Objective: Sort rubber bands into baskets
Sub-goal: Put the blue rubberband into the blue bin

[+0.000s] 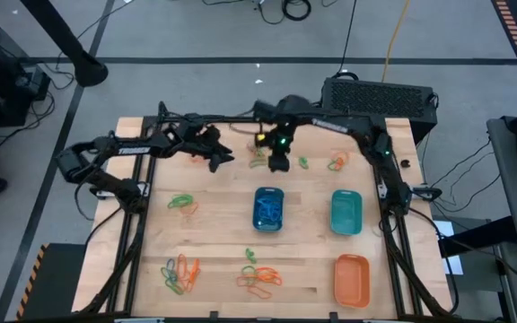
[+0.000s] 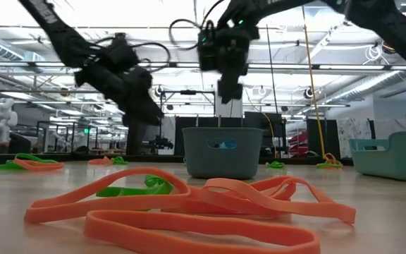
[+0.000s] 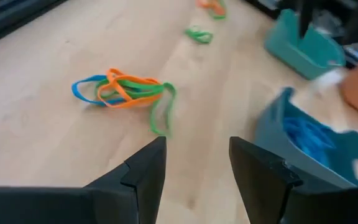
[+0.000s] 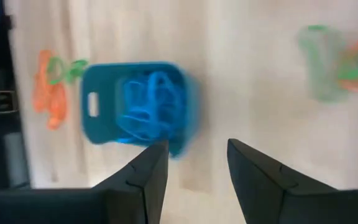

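My left gripper (image 1: 223,159) (image 3: 194,146) is open and empty above the table's far middle. A tangle of blue, orange and green rubber bands (image 3: 120,90) (image 1: 258,159) lies on the table ahead of it. My right gripper (image 1: 278,167) (image 4: 194,149) is open and empty, pointing down just beyond the blue basket (image 1: 268,208) (image 4: 138,102), which holds blue bands. The teal basket (image 1: 346,212) and the orange basket (image 1: 352,278) stand to the right. Both grippers hang above the table in the low view, the left (image 2: 143,106) and the right (image 2: 228,88).
More bands lie loose: a green one (image 1: 303,161) and an orange-green bunch (image 1: 336,162) at the far right, a green-orange bunch (image 1: 182,204) at the left, and two heaps near the front edge (image 1: 182,274) (image 1: 258,276). A black box (image 1: 380,94) stands behind the table.
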Motion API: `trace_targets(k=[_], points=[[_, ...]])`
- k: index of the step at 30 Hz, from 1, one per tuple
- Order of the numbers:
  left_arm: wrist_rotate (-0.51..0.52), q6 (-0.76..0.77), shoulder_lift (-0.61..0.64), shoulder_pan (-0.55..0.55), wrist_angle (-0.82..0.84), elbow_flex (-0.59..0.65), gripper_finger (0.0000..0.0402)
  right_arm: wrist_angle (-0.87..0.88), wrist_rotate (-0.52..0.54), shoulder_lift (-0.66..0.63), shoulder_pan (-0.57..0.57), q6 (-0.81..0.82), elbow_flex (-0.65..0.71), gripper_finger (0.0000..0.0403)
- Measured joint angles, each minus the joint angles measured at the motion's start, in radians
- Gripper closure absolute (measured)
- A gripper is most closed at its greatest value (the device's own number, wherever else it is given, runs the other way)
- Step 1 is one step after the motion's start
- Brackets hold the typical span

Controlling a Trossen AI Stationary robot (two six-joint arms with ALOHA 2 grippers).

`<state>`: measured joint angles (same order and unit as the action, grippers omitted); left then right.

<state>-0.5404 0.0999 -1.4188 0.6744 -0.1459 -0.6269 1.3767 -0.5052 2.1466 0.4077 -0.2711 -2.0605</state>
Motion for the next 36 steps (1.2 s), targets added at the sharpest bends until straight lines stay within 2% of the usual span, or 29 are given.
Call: trace_targets(k=[3,7,13,18,22,26,30,36], points=[[0.121,0.023,-0.126,-0.022,0.038,-0.105,0.0219,-0.031,0.055,-0.076,0.033,0.029,0.026,0.0246],[0.265,0.042,-0.27,-0.018,0.165,-0.268,0.0219,-0.079,0.063,-0.185,0.06,0.068,0.117,0.0246],[0.296,0.044,-0.443,-0.006,0.263,-0.476,0.0219,-0.24,0.062,-0.381,0.07,0.117,0.389,0.0246],[0.31,0.025,-0.561,-0.01,0.354,-0.593,0.0219,-0.4,0.069,-0.525,0.072,0.204,0.649,0.0246],[0.334,0.003,-0.609,-0.021,0.414,-0.669,0.0219,-0.501,0.088,-0.613,0.073,0.258,0.807,0.0246],[0.39,-0.016,-0.638,-0.03,0.493,-0.712,0.0221,-0.557,0.094,-0.68,0.077,0.32,0.902,0.0246],[0.458,-0.064,-0.643,-0.045,0.54,-0.726,0.0244,-0.575,0.095,-0.725,0.076,0.354,0.937,0.0246],[0.484,-0.088,-0.644,-0.068,0.539,-0.726,0.0293,-0.65,0.107,-0.77,0.076,0.365,0.938,0.0246]])
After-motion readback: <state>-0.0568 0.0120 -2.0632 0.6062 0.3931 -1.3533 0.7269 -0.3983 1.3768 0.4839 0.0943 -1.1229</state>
